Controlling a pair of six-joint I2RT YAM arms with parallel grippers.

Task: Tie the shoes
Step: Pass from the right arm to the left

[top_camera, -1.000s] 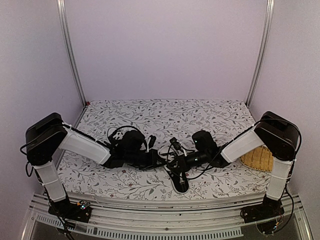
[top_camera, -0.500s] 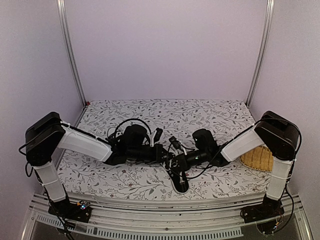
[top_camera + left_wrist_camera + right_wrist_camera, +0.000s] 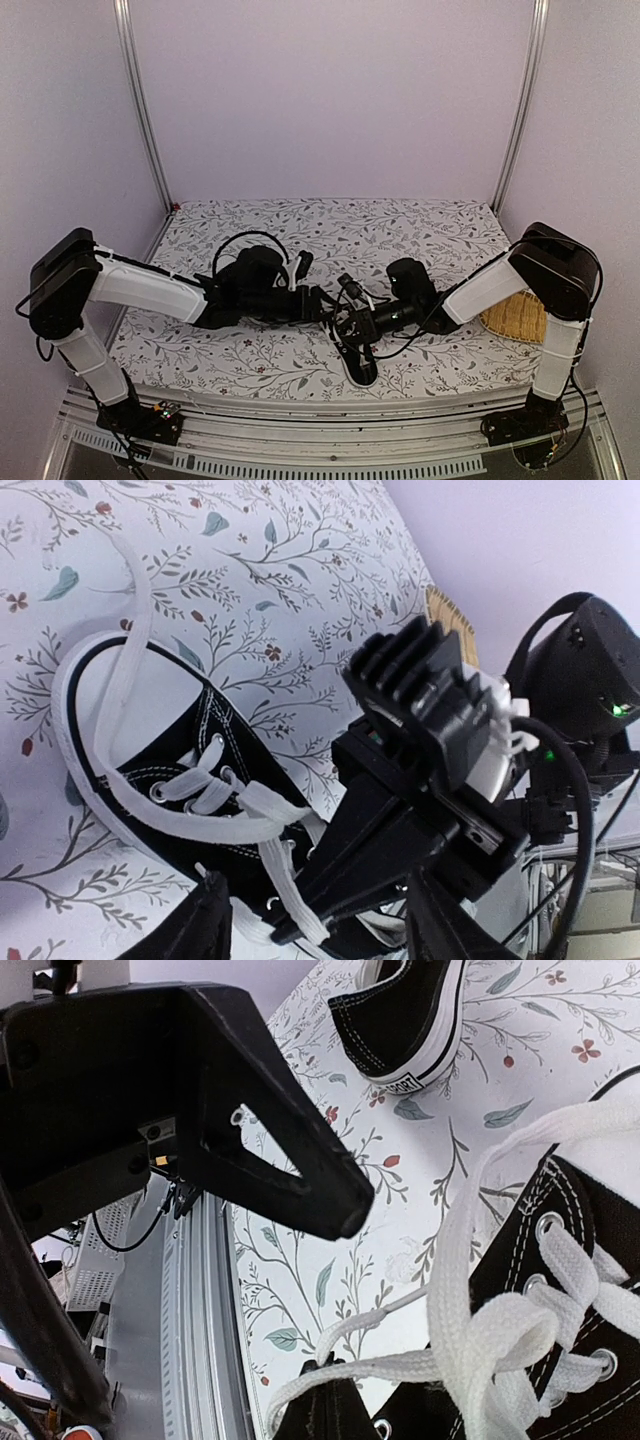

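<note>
One of the shoes (image 3: 232, 742), black canvas with a white sole, stands upright under both grippers. Its white laces (image 3: 205, 825) are crossed loosely over the tongue. My right gripper (image 3: 333, 1385) is shut on a strand of lace (image 3: 400, 1365), and it shows in the left wrist view as the right gripper (image 3: 292, 927) pinching that strand. My left gripper (image 3: 320, 930) stands open astride it, holding nothing. A free lace end (image 3: 122, 640) trails over the cloth. The second shoe (image 3: 361, 368) lies under my left arm, its heel (image 3: 405, 1020) showing in the right wrist view.
A flowered cloth (image 3: 330, 230) covers the table. A wicker basket (image 3: 515, 318) sits at the right edge beside the right arm. The metal front rail (image 3: 195, 1290) runs close by one of the shoes. Upright frame posts (image 3: 140, 110) stand at the back corners.
My left gripper has opened and let go of the lace, rising slightly. The right gripper has stayed shut on its strand, almost still.
</note>
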